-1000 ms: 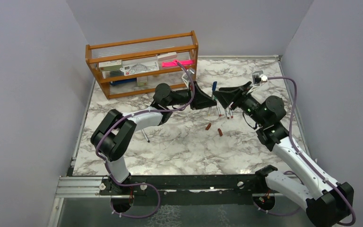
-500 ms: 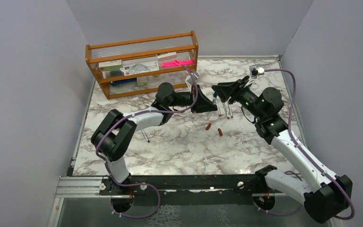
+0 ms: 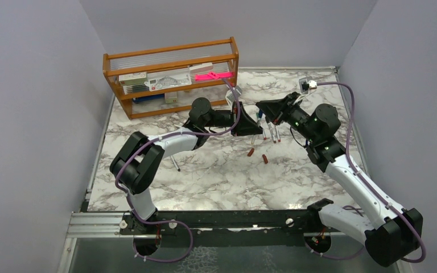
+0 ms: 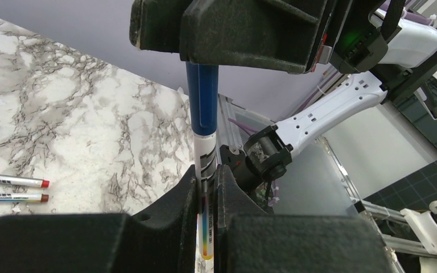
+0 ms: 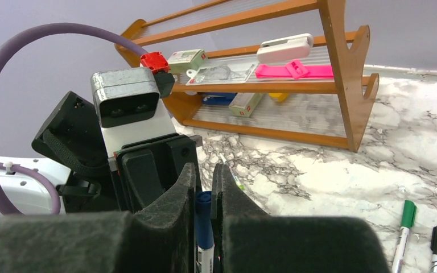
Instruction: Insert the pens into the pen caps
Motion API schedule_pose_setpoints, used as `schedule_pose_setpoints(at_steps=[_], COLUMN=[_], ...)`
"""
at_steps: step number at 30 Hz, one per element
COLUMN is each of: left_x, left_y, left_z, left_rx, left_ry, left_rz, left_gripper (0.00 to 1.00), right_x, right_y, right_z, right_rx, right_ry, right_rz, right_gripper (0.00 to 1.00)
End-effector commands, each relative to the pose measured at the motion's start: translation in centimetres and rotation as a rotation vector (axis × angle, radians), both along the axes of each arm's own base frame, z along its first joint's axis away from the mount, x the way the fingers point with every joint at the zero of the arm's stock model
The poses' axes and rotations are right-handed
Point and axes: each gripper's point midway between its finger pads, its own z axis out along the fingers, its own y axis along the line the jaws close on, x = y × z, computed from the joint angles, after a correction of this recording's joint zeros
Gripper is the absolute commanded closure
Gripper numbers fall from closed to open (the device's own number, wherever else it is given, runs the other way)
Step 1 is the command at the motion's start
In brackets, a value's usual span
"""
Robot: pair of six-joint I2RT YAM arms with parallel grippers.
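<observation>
jaws clamped: left gripper [image 4: 206, 177] on the white pen [image 4: 206, 151], right gripper [image 5: 205, 172] on the blue cap [image 4: 201, 96] at its 12 o'clock end.

A white marble-patterned table [image 3: 216, 176] lies between plain grey walls [image 3: 34, 114]. At its far left stands a wooden rack [image 5: 341, 74] with ribbed clear shelves. On it, a bright pink flat piece [image 3: 211, 75] lies toward the right and small white boxes [image 3: 134, 79] toward the left. A thin white pen [image 3: 174, 163] lies nearer, left of centre.
</observation>
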Motion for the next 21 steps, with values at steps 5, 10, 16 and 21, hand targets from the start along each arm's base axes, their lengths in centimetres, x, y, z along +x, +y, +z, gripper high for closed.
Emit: schedule_pose_setpoints(at_steps=[5,10,16,21], left_x=[0.1,0.5,1.3,2.0], left_y=[-0.4,-0.4,-0.6,-0.5], left_z=[4.7,6.9,10.4,12.3], left_rx=[-0.076,-0.110,-0.161,-0.188], left_ry=[-0.100,-0.142,-0.210,-0.249], left_rz=[-0.006,0.006,0.006,0.014], left_gripper=[1.00,1.00,1.00,1.00], right_x=[-1.5,-2.0,-2.9,-3.7], right_y=[1.4,1.3,1.3,1.3], right_z=[-2.3,-3.5,-5.8,-7.2], right_rx=[-0.041,-0.085,-0.123,-0.134], right_ry=[0.054,0.084,0.136,0.178], right_rz=[0.110,0.123,0.153,0.177], right_gripper=[0.99,0.99,0.99,0.99])
